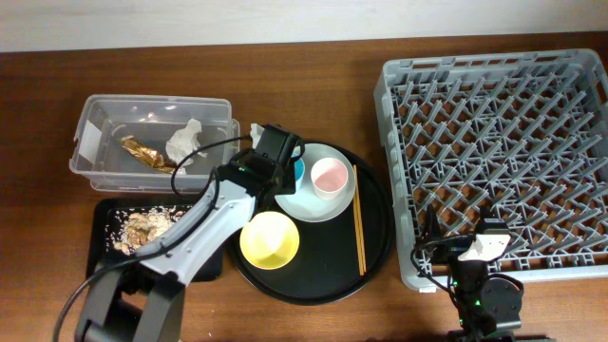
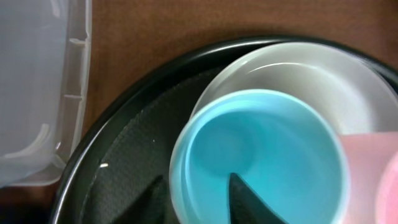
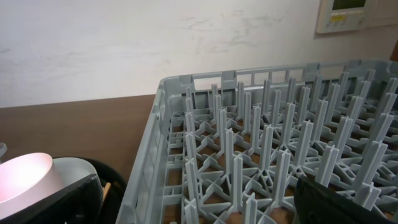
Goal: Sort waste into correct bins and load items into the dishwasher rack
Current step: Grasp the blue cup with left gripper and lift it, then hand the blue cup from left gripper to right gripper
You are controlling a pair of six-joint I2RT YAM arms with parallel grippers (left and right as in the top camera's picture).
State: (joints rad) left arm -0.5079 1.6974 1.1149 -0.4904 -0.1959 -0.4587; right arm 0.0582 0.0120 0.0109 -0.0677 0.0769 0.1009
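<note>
The left end effector [image 2: 196, 179] is open over the round black tray [image 1: 375, 247], its jaws straddling the near wall of the small blue cup [image 2: 267, 155], one finger inside and one outside. Whether either pad touches the wall is hard to tell. The cup stands on the pale plate [image 2: 311, 68], just beside the pink cup [image 1: 329, 175]. The yellow bowl [image 1: 270, 239] and the chopsticks [image 1: 358, 223] lie on the same tray.

The tissue [image 1: 184, 141] and foil wrapper [image 1: 144, 152] sit in the clear tub [image 1: 95, 142], and food scraps [image 1: 142, 228] lie on the flat black tray [image 1: 102, 256].

The right end effector [image 3: 196, 193] hangs empty with its jaws spread wide at the near edge of the dishwasher rack [image 1: 389, 171].
</note>
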